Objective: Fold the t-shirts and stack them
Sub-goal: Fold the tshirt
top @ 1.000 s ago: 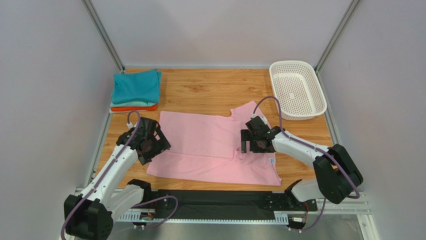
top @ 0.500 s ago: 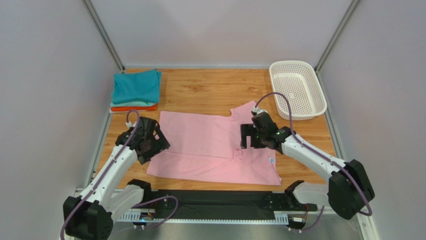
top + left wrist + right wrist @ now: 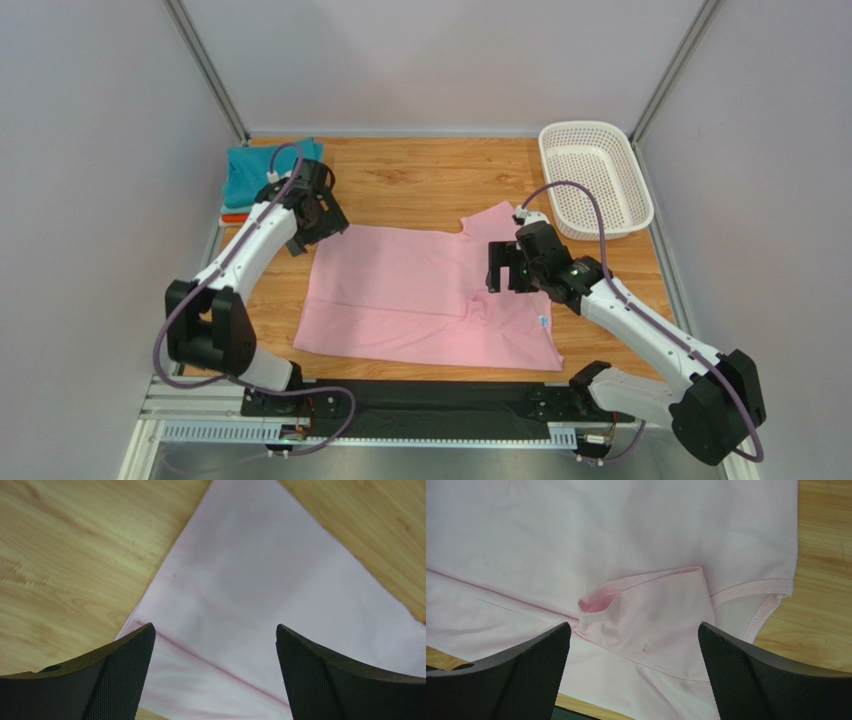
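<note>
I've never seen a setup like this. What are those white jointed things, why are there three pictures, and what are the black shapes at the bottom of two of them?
The white jointed things are two robot arms, bolted at the near edge of a wooden table. The wide picture comes from a camera above and behind them. The other two come from small cameras on the wrists, so the black shapes are each arm's own two fingers. On the table lie a pink t-shirt, spread out with one part folded over, a pile of folded shirts at the far left, and a white basket at the far right. The left gripper hangs over the shirt's far left corner, the right gripper over a small raised fold. Both are open and hold nothing.
</note>
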